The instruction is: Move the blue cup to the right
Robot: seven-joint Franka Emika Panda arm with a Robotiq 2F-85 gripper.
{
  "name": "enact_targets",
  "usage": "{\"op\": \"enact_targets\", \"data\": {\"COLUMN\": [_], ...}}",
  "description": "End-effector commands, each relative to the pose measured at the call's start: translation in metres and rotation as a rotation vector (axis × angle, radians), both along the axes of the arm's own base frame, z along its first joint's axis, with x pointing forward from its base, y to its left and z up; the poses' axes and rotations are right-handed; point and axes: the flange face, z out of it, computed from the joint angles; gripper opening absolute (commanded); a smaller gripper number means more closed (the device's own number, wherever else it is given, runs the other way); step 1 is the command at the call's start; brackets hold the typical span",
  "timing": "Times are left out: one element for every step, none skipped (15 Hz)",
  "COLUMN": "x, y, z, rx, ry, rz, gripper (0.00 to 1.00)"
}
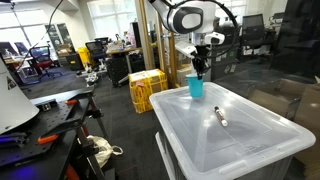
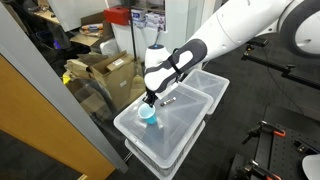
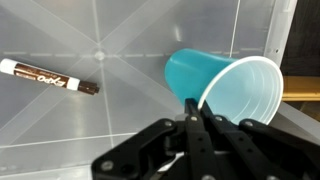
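Tool: gripper [image 3: 193, 108] was clamped on rim of light-blue tapered plastic cup [image 3: 225, 85].
Done: grasp (cup tilted; white-and-brown marker [image 3: 48, 78] lay at nine o'clock).
Left: rightward carry, release.

**A:** Where is the cup [image 1: 196, 87]?

**B:** It is held slightly tilted just above the bin lid [image 1: 250, 137], close to the lid's far corner in an exterior view.

**A:** And the marker [image 1: 221, 116]?

**B:** It is lying flat on the same lid, apart from the cup and nearer the middle. In the wrist view it is lying well to the cup's left.

**A:** And the gripper [image 1: 199, 70]?

**B:** It is hanging directly above the cup, with its fingertips pinching the rim.
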Motion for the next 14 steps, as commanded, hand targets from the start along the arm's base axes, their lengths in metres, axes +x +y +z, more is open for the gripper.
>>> {"op": "enact_targets", "data": {"x": [-0.017,-0.021,-0.025,-0.03,-0.035,-0.04,-0.046,-0.051,-0.056,-0.061,-0.066,-0.07,-0.074,-0.078], "y": [-0.012,-0.017,-0.022,-0.029,-0.036,-0.044,-0.052,-0.059,-0.067,-0.074,-0.081,-0.088,-0.096,-0.103], "z": [0.027,0.032,0.036,0.04,0.044,0.047,0.05,0.053,0.055,0.057,0.059,0.061,0.063,0.065], "rx": [0.007,0.007,0.006,0.005,0.007,0.008,0.012,0.016,0.022,0.028,0.034,0.041,0.049,0.058], "ry": [-0.061,-0.082,-0.102,-0.123,-0.143,-0.162,-0.183,-0.201,-0.219,-0.235,-0.25,-0.264,-0.275,-0.284], "rz": [0.007,-0.007,-0.021,-0.035,-0.053,-0.071,-0.087,-0.098,-0.113,-0.125,-0.134,-0.142,-0.154,-0.163], "gripper": [0.01,0.01,0.01,0.01,0.01,0.01,0.01,0.01,0.01,0.01,0.01,0.01,0.01,0.01]}}
